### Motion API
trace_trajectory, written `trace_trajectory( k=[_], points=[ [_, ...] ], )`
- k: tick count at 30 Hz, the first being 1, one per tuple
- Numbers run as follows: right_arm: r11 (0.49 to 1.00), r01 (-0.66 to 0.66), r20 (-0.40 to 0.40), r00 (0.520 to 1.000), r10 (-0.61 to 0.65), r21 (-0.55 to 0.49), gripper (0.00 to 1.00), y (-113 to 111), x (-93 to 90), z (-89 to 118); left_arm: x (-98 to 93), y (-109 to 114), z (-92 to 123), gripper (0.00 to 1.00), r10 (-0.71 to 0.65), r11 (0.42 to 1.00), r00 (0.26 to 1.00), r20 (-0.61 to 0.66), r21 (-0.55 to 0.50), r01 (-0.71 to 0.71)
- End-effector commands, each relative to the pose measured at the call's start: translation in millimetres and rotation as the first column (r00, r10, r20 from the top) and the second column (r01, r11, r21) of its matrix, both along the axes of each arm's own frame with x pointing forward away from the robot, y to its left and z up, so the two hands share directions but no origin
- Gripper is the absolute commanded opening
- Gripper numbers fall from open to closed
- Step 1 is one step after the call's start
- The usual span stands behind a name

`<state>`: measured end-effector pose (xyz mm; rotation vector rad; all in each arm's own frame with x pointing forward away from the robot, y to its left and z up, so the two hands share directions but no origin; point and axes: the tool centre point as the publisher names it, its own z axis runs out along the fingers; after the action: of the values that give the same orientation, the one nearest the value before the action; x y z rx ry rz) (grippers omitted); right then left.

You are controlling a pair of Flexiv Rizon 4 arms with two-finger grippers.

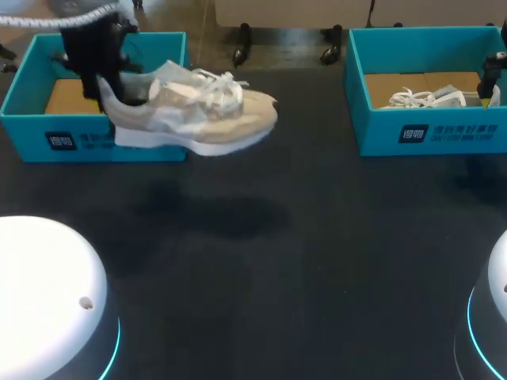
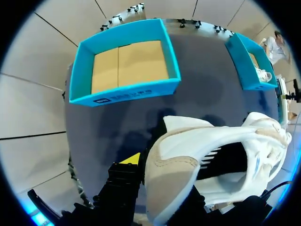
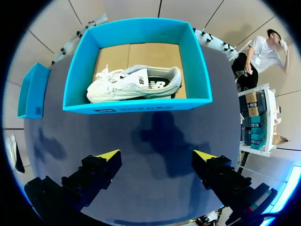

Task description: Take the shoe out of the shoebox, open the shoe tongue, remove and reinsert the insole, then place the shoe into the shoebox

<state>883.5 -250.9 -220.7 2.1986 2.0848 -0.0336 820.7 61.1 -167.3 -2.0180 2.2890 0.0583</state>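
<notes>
Head view gives you the plainest reading of progress: the shoe (image 1: 194, 119) is out of the left shoebox (image 1: 24, 134) and hangs in the air in front of that box's front wall, toe pointing toward the middle of the counter (image 1: 261, 277), its shadow lying on the dark surface below. The left end effector (image 1: 101, 83) is clamped on the heel end. In the left wrist view you see one yellow tip against the outside of the heel, while the other finger is hidden by the shoe. That same view shows the left shoebox with only its cardboard floor, so I judge the first step done apart from setting the shoe down.

Everything else is ahead of you. The laces lie across the tongue, which looks closed, and whether the insole sits in place cannot be made out in the dark opening. Opening the tongue, taking the insole out and back, and returning the shoe are all left to do.

Your right end effector (image 3: 157, 155) hovers with its fingers wide apart and nothing between them, above the counter just before the right shoebox (image 1: 459, 131). That box holds a second white shoe (image 1: 428, 99) lying on its side, well apart from the held one.

The left shoebox wall close behind the shoe's heel is the nearest thing to catch on.
</notes>
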Motion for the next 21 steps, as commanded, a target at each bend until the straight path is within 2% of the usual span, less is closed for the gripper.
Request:
trace_trajectory(
  k=[1, 7, 21],
  points=[
    [1.000, 0.000, 0.000, 1.000, 0.000, -0.001, 1.00, 0, -0.2, 0, -17.2, -13, -6, 0.00, 0.002, 1.000, 0.998, 0.060, 0.006, -0.002],
    [1.000, 0.000, 0.000, 1.000, 0.000, -0.001, 1.00, 0, -0.2, 0, -42.0, -36, -14, 0.00, 0.010, 1.000, 1.000, 0.019, -0.011, -0.010],
    [1.000, 0.000, 0.000, 1.000, 0.000, -0.001, 1.00, 0, -0.2, 0, -42.0, -36, -14, 0.00, 0.010, 1.000, 1.000, 0.019, -0.011, -0.010]
  ],
)
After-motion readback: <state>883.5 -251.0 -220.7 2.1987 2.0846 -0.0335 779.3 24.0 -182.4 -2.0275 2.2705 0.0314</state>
